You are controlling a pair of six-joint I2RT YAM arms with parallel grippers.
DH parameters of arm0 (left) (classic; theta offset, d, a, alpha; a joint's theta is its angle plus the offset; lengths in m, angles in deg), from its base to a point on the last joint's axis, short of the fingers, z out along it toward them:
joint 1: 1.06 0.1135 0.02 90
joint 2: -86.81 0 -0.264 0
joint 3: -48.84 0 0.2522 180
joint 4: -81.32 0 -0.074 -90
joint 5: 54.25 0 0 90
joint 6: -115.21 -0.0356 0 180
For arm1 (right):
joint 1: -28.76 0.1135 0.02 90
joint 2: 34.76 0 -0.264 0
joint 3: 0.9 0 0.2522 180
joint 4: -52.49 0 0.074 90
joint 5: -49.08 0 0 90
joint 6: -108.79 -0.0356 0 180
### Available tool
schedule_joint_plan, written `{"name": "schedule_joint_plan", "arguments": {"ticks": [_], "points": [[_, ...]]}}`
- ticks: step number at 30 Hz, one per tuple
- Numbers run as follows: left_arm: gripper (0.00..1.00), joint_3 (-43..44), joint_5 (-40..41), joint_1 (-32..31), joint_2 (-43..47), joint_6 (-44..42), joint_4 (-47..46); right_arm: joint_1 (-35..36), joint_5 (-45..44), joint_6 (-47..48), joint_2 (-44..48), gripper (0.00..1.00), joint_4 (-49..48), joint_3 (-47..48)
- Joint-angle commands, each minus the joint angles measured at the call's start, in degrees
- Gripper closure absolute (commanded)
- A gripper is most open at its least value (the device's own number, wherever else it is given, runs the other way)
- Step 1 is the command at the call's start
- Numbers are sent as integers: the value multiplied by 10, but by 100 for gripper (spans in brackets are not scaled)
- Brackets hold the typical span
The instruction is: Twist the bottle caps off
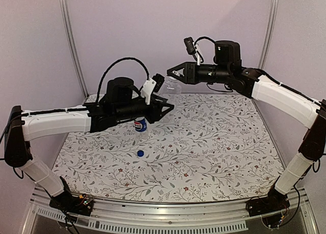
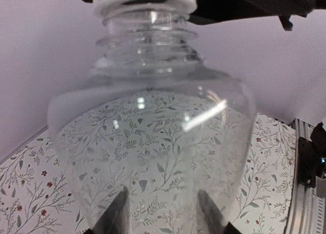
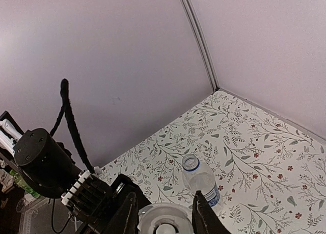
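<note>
My left gripper point(image 1: 168, 105) is shut on the plain clear bottle point(image 2: 153, 142) and holds it in the air above the back of the table. Its fingers point(image 2: 114, 216) show through the bottle's body. My right gripper point(image 1: 171, 72) is shut on that bottle's white cap point(image 2: 145, 0), with a fingertip point(image 3: 127, 213) on either side of the cap point(image 3: 165, 221). The Pepsi bottle point(image 1: 140, 125) stands upright on the table with its mouth open; it also shows in the right wrist view point(image 3: 201, 180). The blue cap point(image 1: 140, 153) lies on the table in front of it.
The table has a floral cloth point(image 1: 214, 142) and pale walls on three sides. A metal rail point(image 1: 168, 218) runs along the near edge by the arm bases. The left arm's cable point(image 3: 71, 127) loops up near the held bottle.
</note>
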Motion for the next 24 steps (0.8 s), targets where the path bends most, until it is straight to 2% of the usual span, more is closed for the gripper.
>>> {"name": "schedule_joint_plan", "arguments": {"ticks": [1,4,9,15,18,21,24], "points": [[76,10,-23,-7,7,-10,-14,-11,40,22,5,87,-9,-21],[76,8,-63,-5,12,-17,-22,-31,102,39,18,94,-26,-40],[76,7,-155,6,21,-21,-34,-48,195,114,41,95,-17,-54],[76,-8,-323,28,20,0,-86,-50,304,233,51,89,22,-62],[76,-20,-418,32,16,19,-129,-53,380,251,44,88,22,-59],[76,-20,-472,32,8,32,-147,-56,436,255,29,87,22,-51],[76,-20,-492,33,3,36,-153,-57,461,256,22,86,22,-46]]}}
